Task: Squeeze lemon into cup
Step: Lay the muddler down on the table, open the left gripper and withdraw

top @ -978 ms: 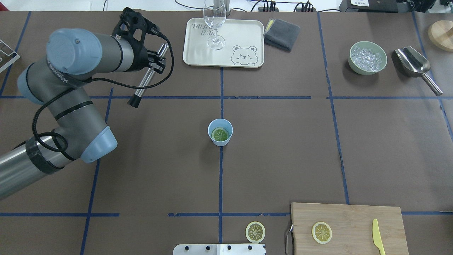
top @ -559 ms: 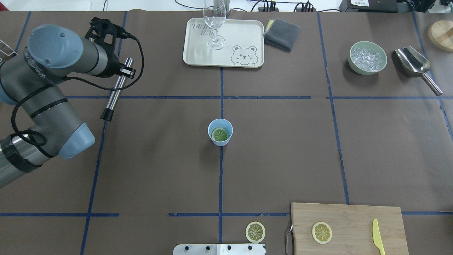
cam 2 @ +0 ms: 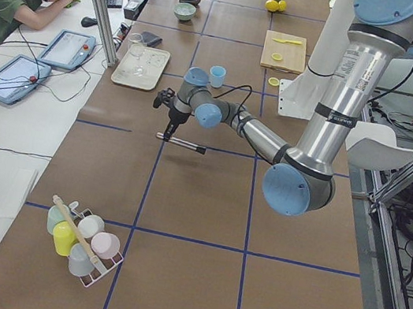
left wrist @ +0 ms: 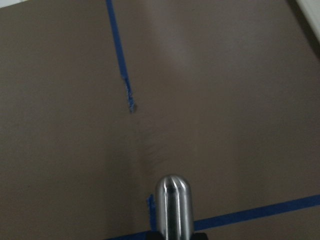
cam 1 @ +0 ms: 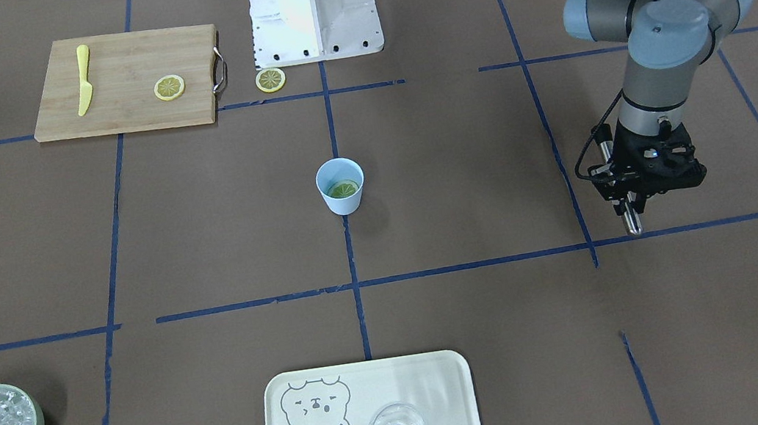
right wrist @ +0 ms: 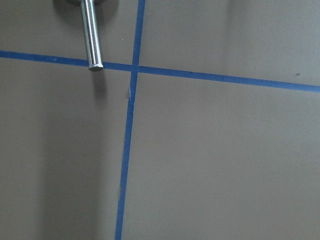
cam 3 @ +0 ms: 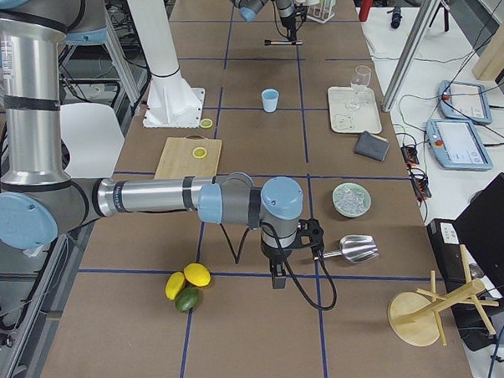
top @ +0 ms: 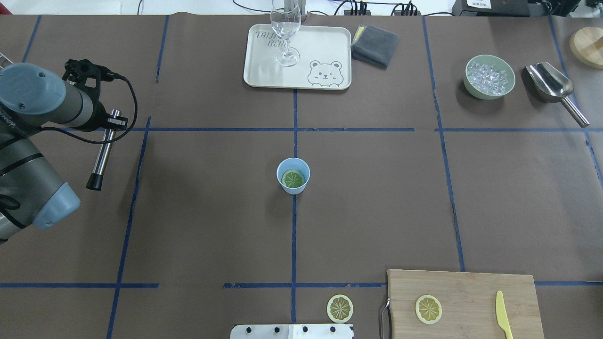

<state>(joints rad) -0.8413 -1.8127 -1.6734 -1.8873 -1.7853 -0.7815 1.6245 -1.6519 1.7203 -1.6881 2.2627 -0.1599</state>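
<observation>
**Visitor:** Where is the lemon?

**Describer:** A thin round lemon slice [top: 293,179], yellow-green with a segmented face, lies flat in the bottom of a small light-blue tapered cup [cam 1: 343,205]. The cup stands upright at the middle of the brown paper-covered counter [top: 377,212], on a blue tape line.

**Visitor:** Are there more slices?

**Describer:** Two, near the robot's base. One yellow slice [top: 339,308] lies on the counter just beside a pale wooden cutting board [top: 466,292]. The other yellow slice [top: 428,309] lies on the board, with a long yellow knife [top: 502,315] near the board's far side.

**Visitor:** And the arms?

**Describer:** The left arm is well apart from the cup, off to its left. The left fingers [top: 119,123] pinch a shiny steel rod with a black cap [top: 103,153] close to its bare end. The rod hangs roughly level above the counter.

The right arm shows only from the side. The right fingers [cam 3: 277,278] point down near the handle of a steel scoop [cam 3: 355,250], not far from a pale-green bowl of ice [top: 467,76]. I cannot tell whether they are spread or pressed together.
</observation>
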